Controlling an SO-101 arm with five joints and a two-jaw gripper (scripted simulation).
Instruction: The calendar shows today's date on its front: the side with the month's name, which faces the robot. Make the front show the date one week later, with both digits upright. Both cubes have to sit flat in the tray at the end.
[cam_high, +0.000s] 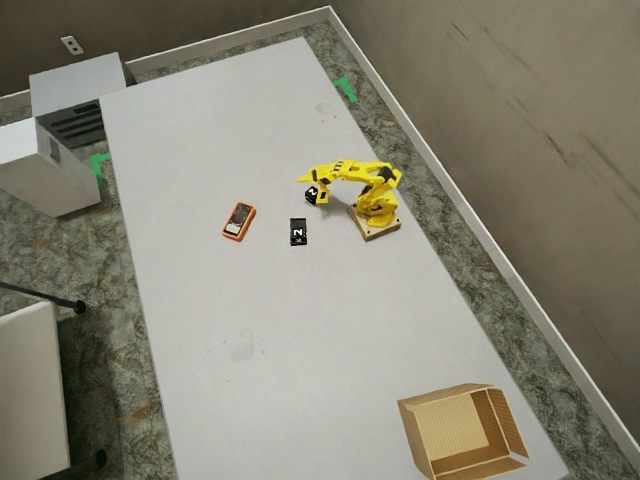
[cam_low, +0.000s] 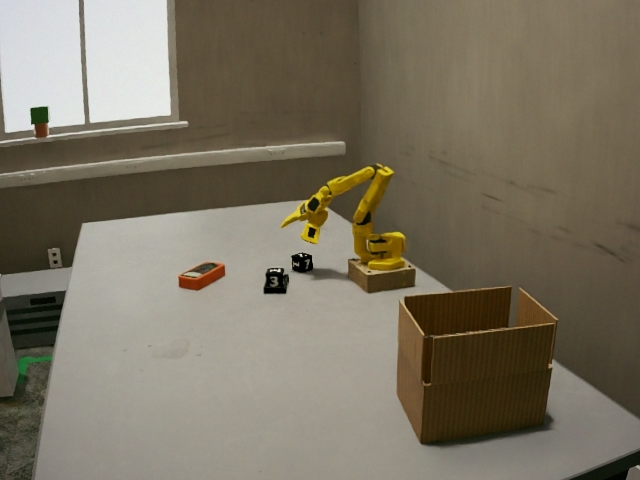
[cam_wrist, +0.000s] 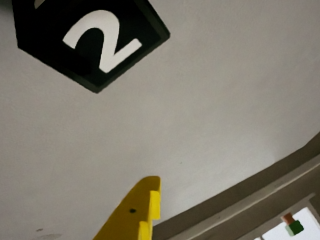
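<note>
Now, the gripper (cam_high: 311, 191) (cam_low: 296, 234) (cam_wrist: 151, 184) stands partly open, with nothing between its fingers, and it hangs above the table (cam_high: 289, 320) (cam_low: 232, 372) (cam_wrist: 210, 110). Below it is the loose black cube (cam_high: 311, 195) (cam_low: 301, 262) (cam_wrist: 92, 42), which rests on the table outside the black tray (cam_high: 298, 222) (cam_low: 275, 290). In the exterior view, one of its side faces has a 7; in the wrist view, a white 2 is seen on one face, turned at an angle. The other cube (cam_high: 298, 236) (cam_low: 274, 279) is at the tray, and toward the exterior camera it shows a 3. The front with the month's name I cannot read. On the other side of the tray from the wooden base (cam_high: 367, 236) (cam_low: 382, 281) lies an orange meter (cam_high: 239, 221) (cam_low: 201, 275), apart from it. The open cardboard box (cam_high: 416, 434) (cam_low: 485, 366) stands well apart from these things.
</note>
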